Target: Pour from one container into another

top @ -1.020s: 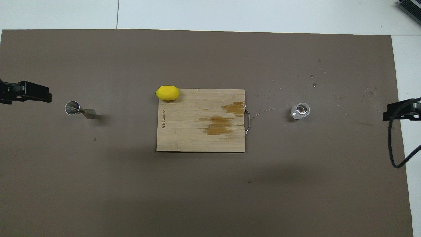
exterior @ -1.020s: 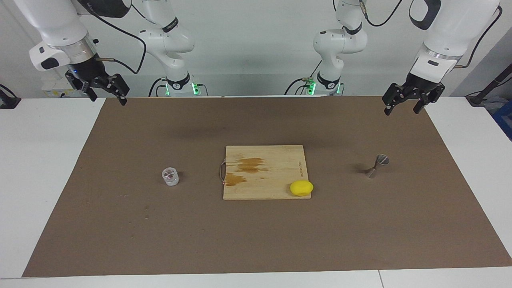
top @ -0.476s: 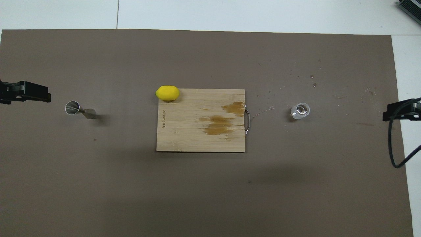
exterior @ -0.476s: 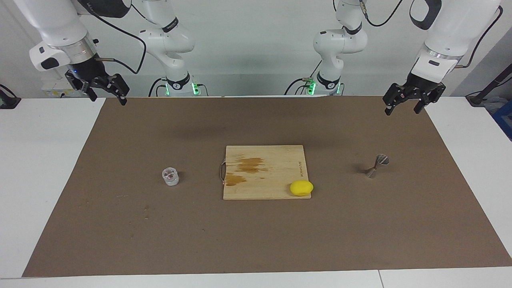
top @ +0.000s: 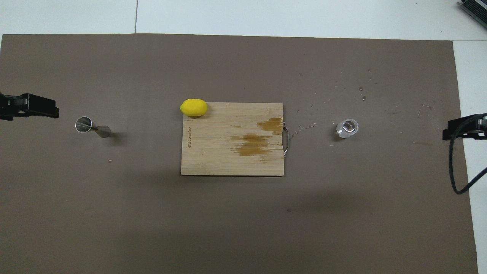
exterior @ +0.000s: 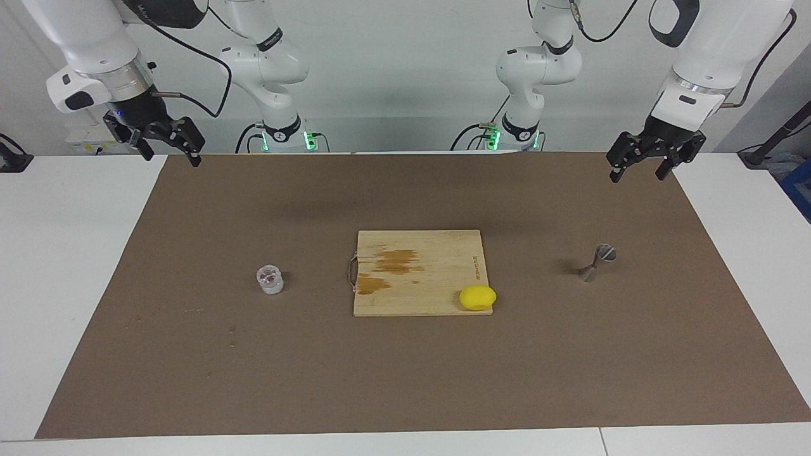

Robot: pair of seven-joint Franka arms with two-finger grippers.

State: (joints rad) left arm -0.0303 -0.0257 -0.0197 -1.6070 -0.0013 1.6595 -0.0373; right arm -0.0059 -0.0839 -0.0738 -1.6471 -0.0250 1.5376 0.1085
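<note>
Glass cup (exterior: pixel 270 279) first, since that is what I am to pour from: it stands upright on the brown mat (exterior: pixel 405 380) toward my right arm's end of the worktop (exterior: pixel 57 266), squat and clear, with nothing touching it. A few small droplets speckle the mat around it. My right pincer (exterior: pixel 166 147) hangs in the air over the mat's side edge at that same end, about level with the cup, well apart from the cup, its fingers spread wide and holding nothing; from overhead only its dark tip (top: pixel 462 129) shows at the frame's edge.

Moving along toward the middle, a wooden cutting board (exterior: pixel 418 253) lies flat on the mat, its thin metal handle (exterior: pixel 350 272) on the edge that faces the cup. Darker wet-looking stains (exterior: pixel 396 261) mark the board's surface. A yellow lemon (exterior: pixel 478 297) rests on the board's corner that is farther from the robots and toward my left arm's end, partly overhanging the edge.

Next comes the metal jigger (exterior: pixel 598 262), hourglass-shaped and silvery, standing on the mat toward my left arm's end, well apart from the board. It stands alone with its open mouth up. My left pincer (exterior: pixel 641 166) hovers over the mat's side edge at that end, about level with the jigger, released, fingers apart, empty, well clear of the jigger.
</note>
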